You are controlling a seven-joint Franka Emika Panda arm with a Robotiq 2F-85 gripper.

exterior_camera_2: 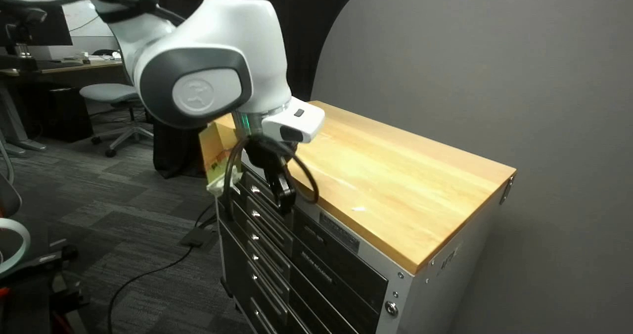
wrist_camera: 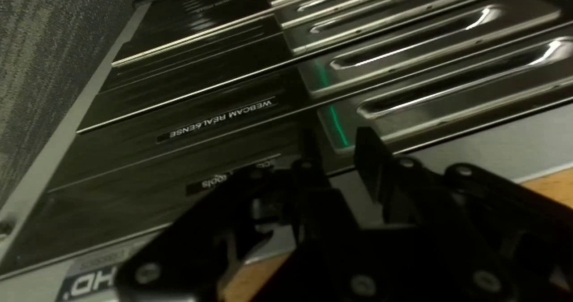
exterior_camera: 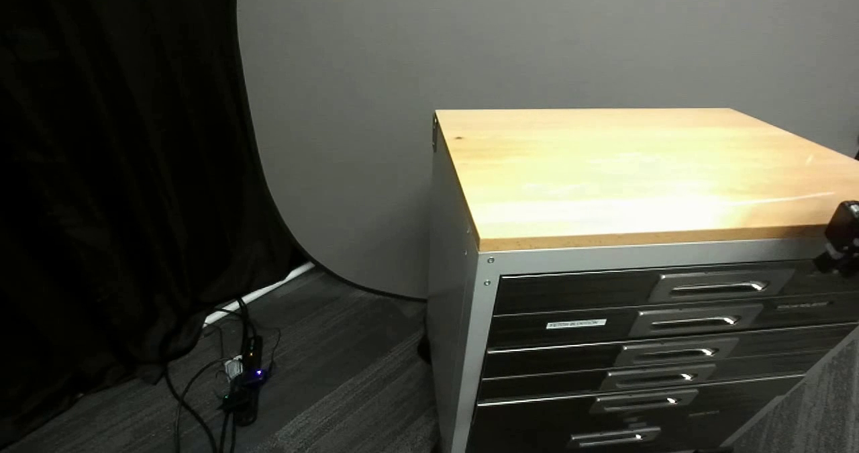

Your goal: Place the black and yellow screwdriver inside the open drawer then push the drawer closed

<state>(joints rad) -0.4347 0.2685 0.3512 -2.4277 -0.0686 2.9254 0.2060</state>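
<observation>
1. The closing step is apparently being concluded: the top drawer (exterior_camera: 577, 294) is sitting flush with the lower drawers (exterior_camera: 537, 336) in both exterior views.
2. The black and yellow screwdriver is being shown in no view; presumably it is being housed inside the top drawer.
3. The tool (wrist_camera: 338, 143) is being held near that drawer's front, its fingers (wrist_camera: 370, 159) standing apart with nothing visible between them.
4. Next, withdrawal rather than more pushing is probably being called for.
</observation>
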